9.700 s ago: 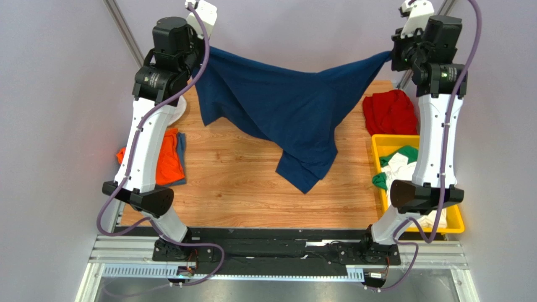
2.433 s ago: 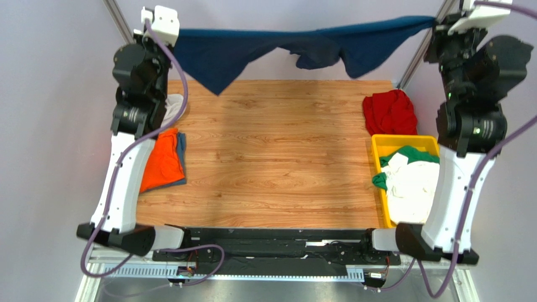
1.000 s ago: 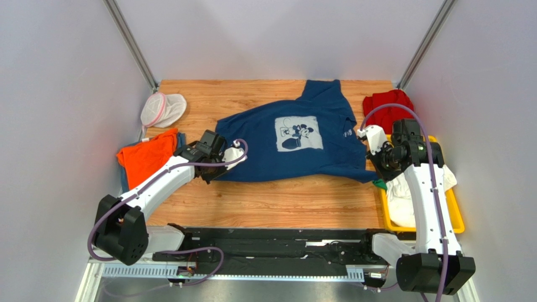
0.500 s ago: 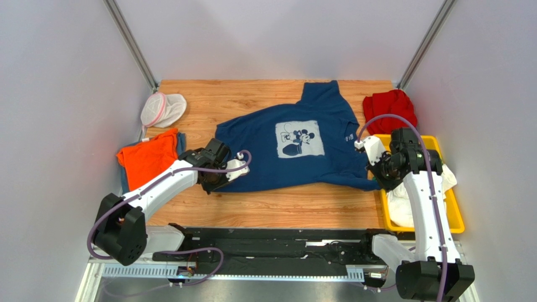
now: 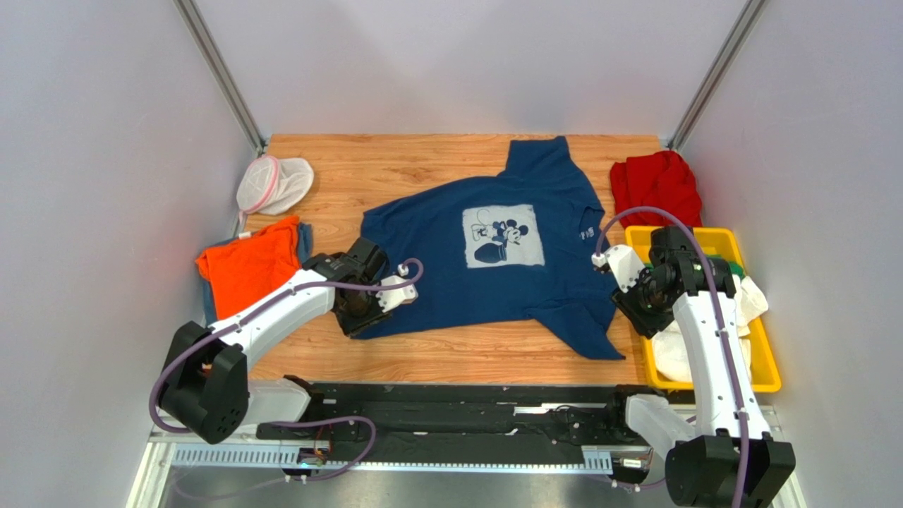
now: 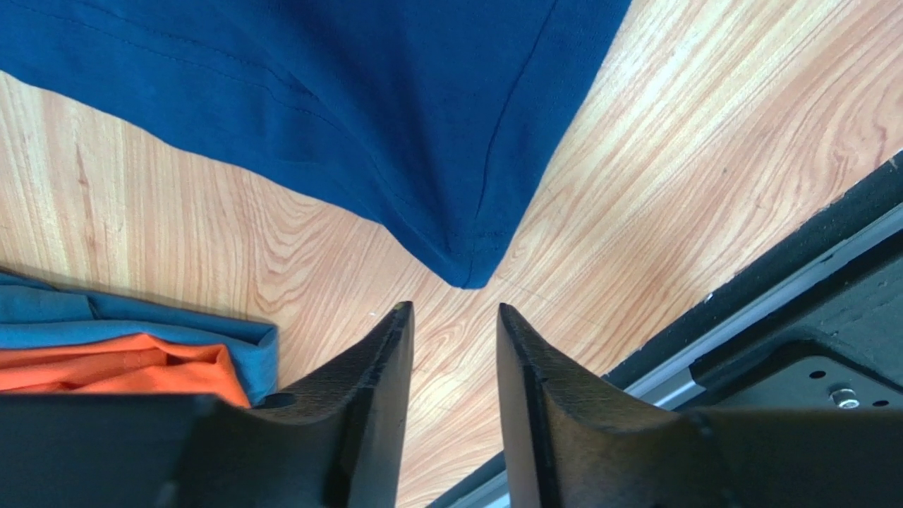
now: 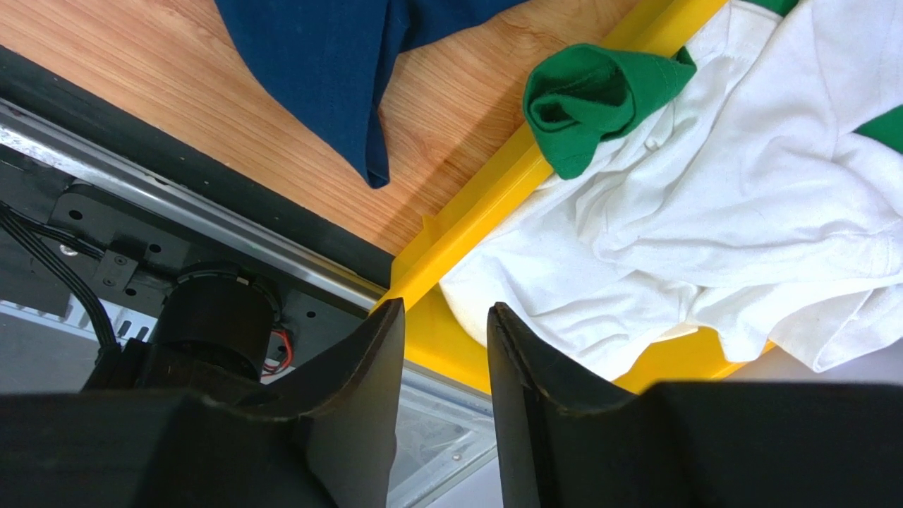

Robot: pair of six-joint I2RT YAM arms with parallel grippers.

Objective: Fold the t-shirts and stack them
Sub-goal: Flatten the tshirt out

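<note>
The navy t-shirt (image 5: 498,265) lies spread on the table, Mickey print (image 5: 502,235) facing up. My left gripper (image 5: 360,318) is open and empty at the shirt's near left corner. In the left wrist view that corner (image 6: 466,259) lies just past the gripper (image 6: 454,318). My right gripper (image 5: 636,312) is open and empty between the shirt's near right corner and the yellow bin. The right wrist view shows this corner (image 7: 339,64) and the gripper (image 7: 445,312) over the bin's rim. An orange t-shirt (image 5: 249,265) lies folded at the left, and a red one (image 5: 655,188) at the back right.
The yellow bin (image 5: 765,373) at the right holds a white shirt (image 7: 742,212) and a green one (image 7: 588,101). A white mesh pouch (image 5: 272,182) lies at the back left. A blue cloth (image 6: 159,330) lies under the orange shirt (image 6: 106,368). The black base rail (image 5: 456,397) runs along the front.
Both arms swung the navy shirt down from the air and drew it flat toward the front. Both grippers have let go of its near corners and now stand open.
</note>
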